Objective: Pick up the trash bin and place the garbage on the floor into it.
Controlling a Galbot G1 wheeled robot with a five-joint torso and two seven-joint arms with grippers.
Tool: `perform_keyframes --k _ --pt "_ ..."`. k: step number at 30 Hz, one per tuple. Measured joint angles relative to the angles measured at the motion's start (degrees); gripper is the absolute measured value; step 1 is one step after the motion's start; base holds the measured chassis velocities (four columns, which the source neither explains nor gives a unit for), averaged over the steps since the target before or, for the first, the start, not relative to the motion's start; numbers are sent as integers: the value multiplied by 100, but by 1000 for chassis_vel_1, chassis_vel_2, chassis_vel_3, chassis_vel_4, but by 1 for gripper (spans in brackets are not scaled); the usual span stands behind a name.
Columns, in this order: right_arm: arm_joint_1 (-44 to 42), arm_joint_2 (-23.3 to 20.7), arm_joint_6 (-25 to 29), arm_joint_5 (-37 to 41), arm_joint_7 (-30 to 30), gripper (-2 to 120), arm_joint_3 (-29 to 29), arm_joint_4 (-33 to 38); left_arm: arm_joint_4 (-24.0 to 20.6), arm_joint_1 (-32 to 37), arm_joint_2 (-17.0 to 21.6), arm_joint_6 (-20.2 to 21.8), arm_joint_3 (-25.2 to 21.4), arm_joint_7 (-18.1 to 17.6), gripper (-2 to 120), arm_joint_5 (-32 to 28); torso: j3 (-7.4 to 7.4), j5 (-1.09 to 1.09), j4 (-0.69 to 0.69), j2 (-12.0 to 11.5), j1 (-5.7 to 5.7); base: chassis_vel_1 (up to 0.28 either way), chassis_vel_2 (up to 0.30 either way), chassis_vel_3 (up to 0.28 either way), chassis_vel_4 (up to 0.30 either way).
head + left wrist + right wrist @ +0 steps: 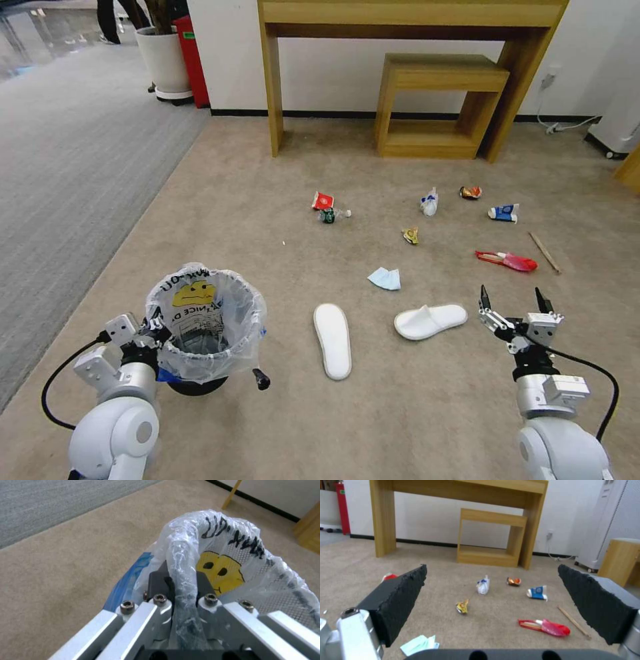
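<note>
Bin step done: my left gripper (181,590) pinches the small dark-blue bag-lined trash bin's (200,333) rim; my right gripper (515,301) hangs spread — white slippers (430,321) and the other litter remain on the beige carpet (253,200).

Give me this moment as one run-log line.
left gripper: shut on trash bin rim | right gripper: open, empty, above floor | garbage: none binned; slippers nearest

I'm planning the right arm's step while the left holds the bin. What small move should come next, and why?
Probably lower the right gripper, open and hovering, toward the nearer white slipper just ahead to its left. The left gripper is shut on the trash bin rim, and the bin holds no garbage yet.
</note>
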Motion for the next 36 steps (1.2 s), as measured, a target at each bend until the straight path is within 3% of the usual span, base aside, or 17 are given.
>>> perform_keyframes --k 24,36 --pt "58 -32 103 72 -10 100 -73 -119 91 -22 -58 -48 16 6 3 87 0 0 -2 0 0 -128 116 124 -127" --pt "106 -106 269 427 -191 100 -182 -241 145 -3 -77 -69 25 29 3 177 -1 0 -1 0 0 -30 37 46 -40"
